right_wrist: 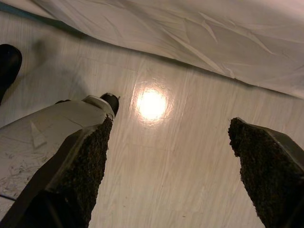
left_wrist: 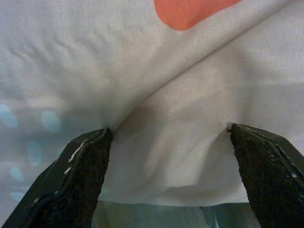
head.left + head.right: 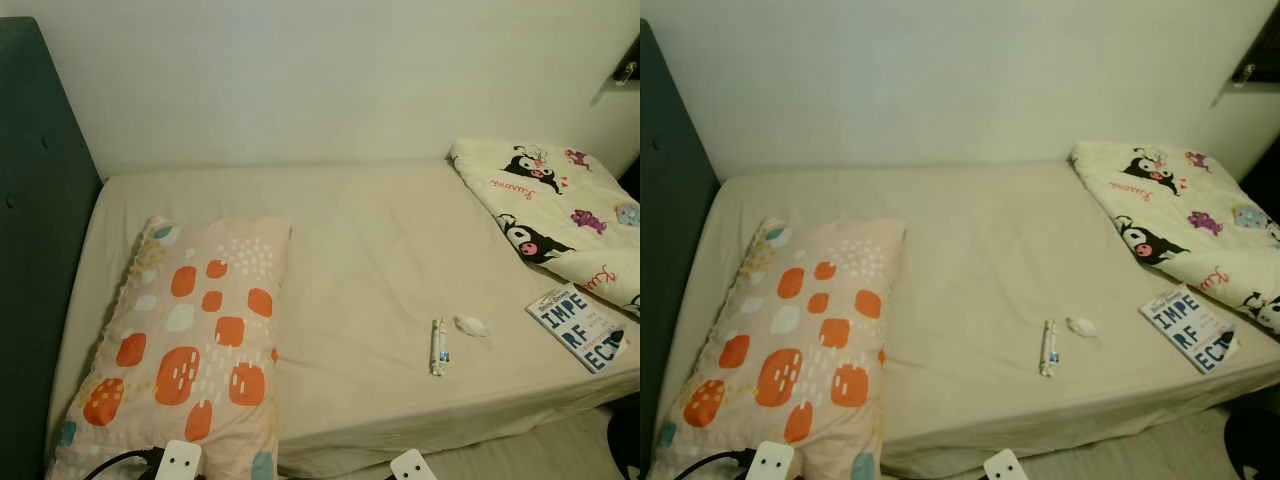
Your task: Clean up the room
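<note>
Bed (image 3: 360, 250): spotted pillow (image 3: 190, 330) left, tube (image 3: 438, 346) and book (image 3: 580, 326) near right edge, cartoon blanket (image 3: 555, 205) far right. Both grippers released (left gripper (image 2: 166, 137) at pillow, right gripper (image 1: 171, 137) over floor (image 1: 156, 156)).

The blue-and-white paperback book (image 3: 580, 328) lying at the near right corner of the beige bed sheet (image 3: 370, 260) carries large block letters stacked in three rows: "IMPE", "RF", "ECT". Red cursive script on the cream cartoon-printed blanket (image 3: 555, 200) is too small to read.
</note>
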{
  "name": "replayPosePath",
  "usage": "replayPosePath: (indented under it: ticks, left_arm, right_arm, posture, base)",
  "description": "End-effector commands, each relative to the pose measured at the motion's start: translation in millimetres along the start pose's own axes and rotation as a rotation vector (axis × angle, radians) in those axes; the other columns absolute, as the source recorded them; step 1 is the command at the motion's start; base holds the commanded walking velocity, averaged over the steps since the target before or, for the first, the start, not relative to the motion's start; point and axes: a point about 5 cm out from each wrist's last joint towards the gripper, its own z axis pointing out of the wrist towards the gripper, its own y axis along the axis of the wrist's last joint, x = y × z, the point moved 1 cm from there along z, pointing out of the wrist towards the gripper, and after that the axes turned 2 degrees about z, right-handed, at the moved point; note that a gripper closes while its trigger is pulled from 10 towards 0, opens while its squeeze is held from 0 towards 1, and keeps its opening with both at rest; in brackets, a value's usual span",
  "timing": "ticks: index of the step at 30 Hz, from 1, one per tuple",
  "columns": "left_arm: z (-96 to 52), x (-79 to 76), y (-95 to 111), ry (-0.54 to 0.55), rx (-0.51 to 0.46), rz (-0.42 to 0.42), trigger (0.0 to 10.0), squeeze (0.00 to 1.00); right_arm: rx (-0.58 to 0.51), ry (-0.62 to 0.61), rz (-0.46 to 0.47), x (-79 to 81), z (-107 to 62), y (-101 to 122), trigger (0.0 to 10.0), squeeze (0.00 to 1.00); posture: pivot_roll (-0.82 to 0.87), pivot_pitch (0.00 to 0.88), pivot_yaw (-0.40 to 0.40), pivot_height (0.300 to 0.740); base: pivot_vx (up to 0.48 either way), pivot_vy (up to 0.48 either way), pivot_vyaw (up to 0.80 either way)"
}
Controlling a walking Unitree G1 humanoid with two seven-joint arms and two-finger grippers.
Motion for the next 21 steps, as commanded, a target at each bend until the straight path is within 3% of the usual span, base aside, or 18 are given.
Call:
replayPosePath:
  ticks: [1, 21]
  left_arm:
    - [-2.7, -2.9, -6.9, -0.015, 0.02, 0.011, 10.0, 0.0]
    - [-2.4, -3.4, -4.2, -0.016, 0.005, -0.008, 10.0, 0.0]
  right_arm:
    - [0.03, 0.007, -0.002, 2.0, -1.4, -8.8, 10.0, 0.0]
    - [0.036, 0.015, -0.012, 1.2, -2.1, -12.0, 10.0, 0.0]
  posture:
    - [0.04, 0.0, -0.031, 0.74]
    - [0.04, 0.0, -0.032, 0.74]
  base:
    - [0.0, 0.0, 0.0]
    - [0.0, 0.0, 0.0]
